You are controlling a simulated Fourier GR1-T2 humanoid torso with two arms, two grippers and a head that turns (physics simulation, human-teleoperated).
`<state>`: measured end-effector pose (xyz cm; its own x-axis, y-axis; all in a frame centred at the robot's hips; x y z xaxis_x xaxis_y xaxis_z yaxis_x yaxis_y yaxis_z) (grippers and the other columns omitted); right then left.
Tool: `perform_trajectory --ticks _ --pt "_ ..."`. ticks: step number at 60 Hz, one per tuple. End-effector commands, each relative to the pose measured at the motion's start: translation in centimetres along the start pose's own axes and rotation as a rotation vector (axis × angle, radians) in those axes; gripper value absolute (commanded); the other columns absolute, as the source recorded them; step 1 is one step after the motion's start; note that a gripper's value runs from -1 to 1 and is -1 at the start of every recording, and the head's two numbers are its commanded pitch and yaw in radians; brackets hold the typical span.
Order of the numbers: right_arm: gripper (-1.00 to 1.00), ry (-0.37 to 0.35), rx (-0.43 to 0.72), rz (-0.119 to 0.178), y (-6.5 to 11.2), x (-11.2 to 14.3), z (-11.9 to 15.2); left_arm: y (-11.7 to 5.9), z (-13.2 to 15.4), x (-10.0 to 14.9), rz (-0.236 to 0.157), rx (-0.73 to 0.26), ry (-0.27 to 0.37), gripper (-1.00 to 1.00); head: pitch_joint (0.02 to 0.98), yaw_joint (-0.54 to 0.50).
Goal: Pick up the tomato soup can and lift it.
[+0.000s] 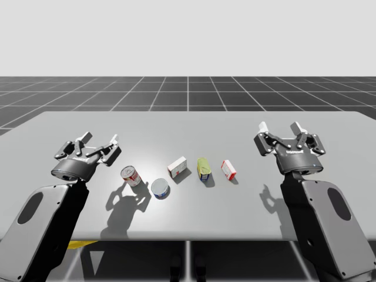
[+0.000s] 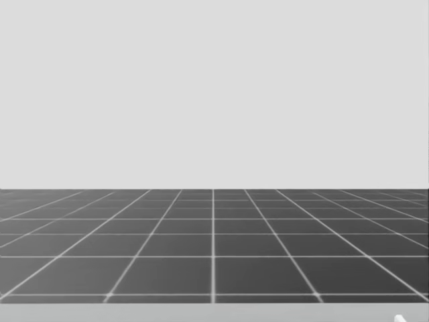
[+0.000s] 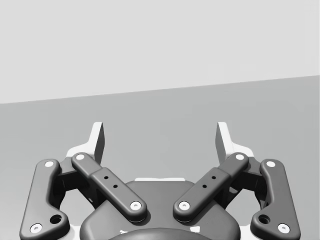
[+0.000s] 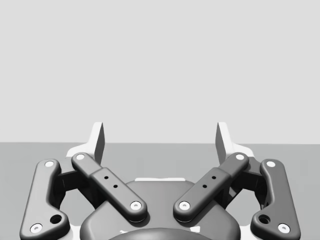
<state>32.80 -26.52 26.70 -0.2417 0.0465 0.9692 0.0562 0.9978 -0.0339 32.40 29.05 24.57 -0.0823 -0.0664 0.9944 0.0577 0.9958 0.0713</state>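
Red-and-white tomato soup can (image 1: 130,175) seen on table (image 1: 194,126), apparently upright, near left gripper (image 1: 101,140). Left gripper and right gripper (image 1: 281,128) held wide open, empty. Left gripper best lowered astride can body (blue can (image 1: 160,188) just beside, to be avoided).

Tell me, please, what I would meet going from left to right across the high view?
My left pincer → red-and-white can → low blue can → white-and-red box → green-and-yellow container → small red-and-white box → my right pincer.
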Motion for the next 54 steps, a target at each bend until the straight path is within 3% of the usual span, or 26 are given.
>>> perform_trajectory --ticks 1,3,5,20,33,40,54 --pt "-1.00 -0.001 -0.002 -0.023 -0.01 0.07 0.33 0.02 0.02 -0.01 0.000 0.000 -0.001 -1.00 0.053 -0.01" --pt "-1.00 0.009 0.011 -0.034 -0.02 0.16 0.39 0.01 0.02 -0.01 -0.001 0.000 -0.001 -1.00 0.053 -0.01" --pt "-1.00 0.005 0.015 -0.022 0.00 0.35 0.44 0.01 0.03 -0.01 -0.001 0.000 0.000 -1.00 0.055 -0.01" --pt "-1.00 0.042 0.028 -0.034 -0.01 0.09 0.00 -0.02 0.02 -0.05 -0.001 0.000 0.001 -1.00 0.131 -0.01" --pt "-1.00 0.035 0.019 -0.028 -0.13 0.13 -0.02 -0.06 -0.03 -0.09 -0.004 0.000 0.002 -1.00 0.334 0.01" --pt "-1.00 0.038 0.015 0.003 -0.10 -0.10 -0.08 -0.03 -0.05 -0.11 -0.006 -0.001 0.002 -1.00 0.454 0.04" --pt "-1.00 0.048 0.018 0.029 0.06 -0.40 -0.10 0.07 -0.11 -0.10 -0.009 0.000 0.001 -1.00 0.635 0.15"
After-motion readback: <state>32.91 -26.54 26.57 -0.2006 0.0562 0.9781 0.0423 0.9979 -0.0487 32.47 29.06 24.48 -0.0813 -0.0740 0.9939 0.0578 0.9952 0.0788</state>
